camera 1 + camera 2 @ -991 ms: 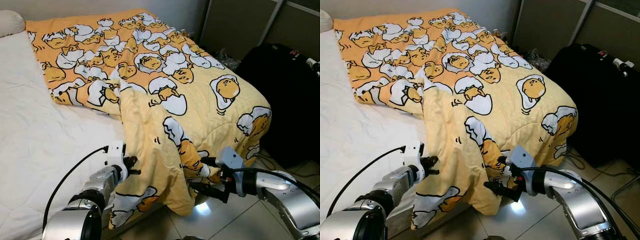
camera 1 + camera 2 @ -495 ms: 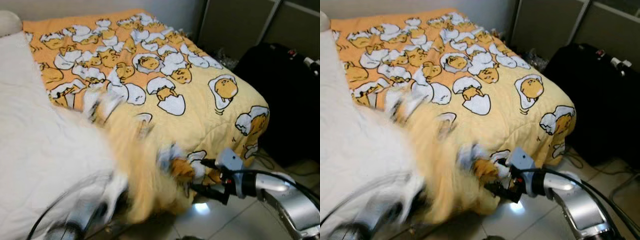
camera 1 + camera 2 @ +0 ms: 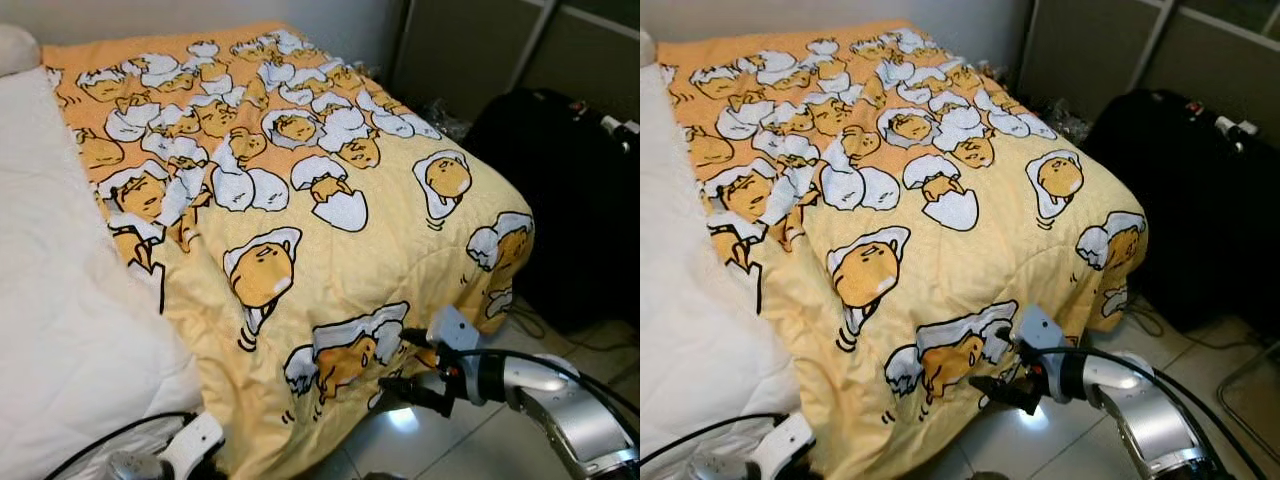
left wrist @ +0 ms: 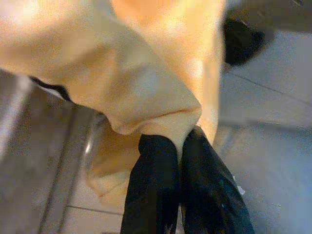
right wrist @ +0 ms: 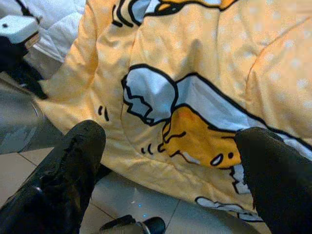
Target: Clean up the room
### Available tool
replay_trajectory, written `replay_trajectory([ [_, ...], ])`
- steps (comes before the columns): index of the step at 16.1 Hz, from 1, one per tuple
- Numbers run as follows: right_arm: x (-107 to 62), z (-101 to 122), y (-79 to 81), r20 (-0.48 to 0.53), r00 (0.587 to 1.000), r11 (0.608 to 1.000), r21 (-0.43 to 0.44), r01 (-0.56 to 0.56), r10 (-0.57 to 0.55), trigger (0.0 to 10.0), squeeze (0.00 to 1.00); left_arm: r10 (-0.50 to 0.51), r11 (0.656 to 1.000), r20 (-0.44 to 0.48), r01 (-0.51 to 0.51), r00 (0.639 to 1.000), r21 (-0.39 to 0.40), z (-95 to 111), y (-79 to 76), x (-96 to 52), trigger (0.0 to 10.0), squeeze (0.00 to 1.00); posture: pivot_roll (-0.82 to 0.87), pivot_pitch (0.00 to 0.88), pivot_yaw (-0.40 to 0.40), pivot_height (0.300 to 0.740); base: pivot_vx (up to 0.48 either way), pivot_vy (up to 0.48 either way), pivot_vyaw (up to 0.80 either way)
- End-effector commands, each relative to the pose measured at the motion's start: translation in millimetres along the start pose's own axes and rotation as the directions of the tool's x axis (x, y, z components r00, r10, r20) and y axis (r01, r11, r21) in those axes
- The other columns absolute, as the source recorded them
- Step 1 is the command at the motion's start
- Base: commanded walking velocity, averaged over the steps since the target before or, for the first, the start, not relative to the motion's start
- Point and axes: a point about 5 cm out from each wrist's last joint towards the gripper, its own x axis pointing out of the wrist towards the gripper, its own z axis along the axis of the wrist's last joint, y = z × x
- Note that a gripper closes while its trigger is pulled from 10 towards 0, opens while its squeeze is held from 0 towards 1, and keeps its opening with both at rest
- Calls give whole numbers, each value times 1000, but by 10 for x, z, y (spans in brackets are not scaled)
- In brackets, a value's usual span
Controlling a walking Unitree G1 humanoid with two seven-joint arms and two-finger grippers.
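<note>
Now left tool (image 4: 181, 139) pinches blanket (image 3: 300, 250) hem — right tool (image 5: 165, 156) spread.

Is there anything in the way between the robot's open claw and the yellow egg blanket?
Nothing visible is. The right gripper is open right in front of the blanket edge that hangs off the bed, with just bare floor below. The left gripper already pinches the blanket's corner.

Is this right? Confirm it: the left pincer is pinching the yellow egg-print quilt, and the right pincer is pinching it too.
Half right. The left pincer grips the yellow egg-print quilt, but the right wrist view shows the right pincer open, beside the quilt's hanging edge.
</note>
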Motion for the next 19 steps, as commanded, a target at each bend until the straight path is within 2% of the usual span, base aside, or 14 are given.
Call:
replay_trajectory([
  [1,10,21,-22,1,1000,1000,-28,-5,5,10000,0,67,995,118,-58,991,-78,142,102,-55,10000,208,-186,0,-45,740,0,0,0],
  [2,11,17,-22,1,1000,1000,-29,-5,5,10000,0,56,994,144,-42,988,-96,167,107,-73,10000,208,-186,0,-45,740,0,0,0],
  [3,16,3,-22,0,1000,1000,-30,-6,6,10000,0,35,996,190,-18,981,-92,221,130,-133,10000,1000,-181,0,-47,740,0,0,0],
  [5,26,-11,-28,3,1000,999,-32,-7,7,10000,0,3,996,254,18,967,-82,320,171,-238,10000,1000,-181,0,-47,740,0,0,0],
  [7,46,13,-59,36,999,999,-44,16,-14,10000,0,-15,996,356,47,934,-82,494,258,-410,10000,1000,-174,0,-48,740,0,0,0],
  [9,51,240,-153,131,989,995,-60,78,-70,10000,0,131,984,456,-61,880,-165,659,493,-556,10000,1000,-175,0,-46,740,0,0,0],
  [10,18,442,-208,208,970,986,-88,145,-124,10000,0,245,961,507,-137,826,-241,750,649,-668,10000,1000,-173,0,-46,740,0,0,0],
  [11,6,633,-250,278,946,975,-94,202,-169,10000,0,370,919,539,-214,757,-330,809,819,-794,10000,1000,-173,0,-45,740,0,0,0],
  [12,20,754,-238,324,935,978,-93,187,-148,10000,0,471,872,540,-277,698,-403,826,947,-903,10000,1000,-174,0,-44,740,0,0,0],
  [13,30,783,-228,331,934,981,-92,172,-133,10000,0,525,841,522,-316,672,-439,818,1008,-948,10000,1000,-172,0,-45,740,0,0,0],
  [15,74,818,-193,329,941,988,-96,123,-85,10000,0,723,678,383,-485,575,-552,741,1214,-1038,10000,1000,-164,0,-55,740,0,0,0],
  [16,92,817,-180,324,944,989,-99,107,-70,10000,0,759,636,342,-518,555,-572,724,1250,-1033,10000,1000,-161,0,-60,740,0,0,0],
  [17,139,815,-157,308,950,992,-103,80,-44,10000,0,797,561,262,-508,544,-654,739,1270,-911,10000,1000,-163,0,-64,740,0,0,0],
  [19,148,817,-151,298,954,993,-100,61,-28,10000,0,797,534,251,-446,549,-719,812,1232,-788,10000,1000,-169,0,-65,740,0,0,0],
])
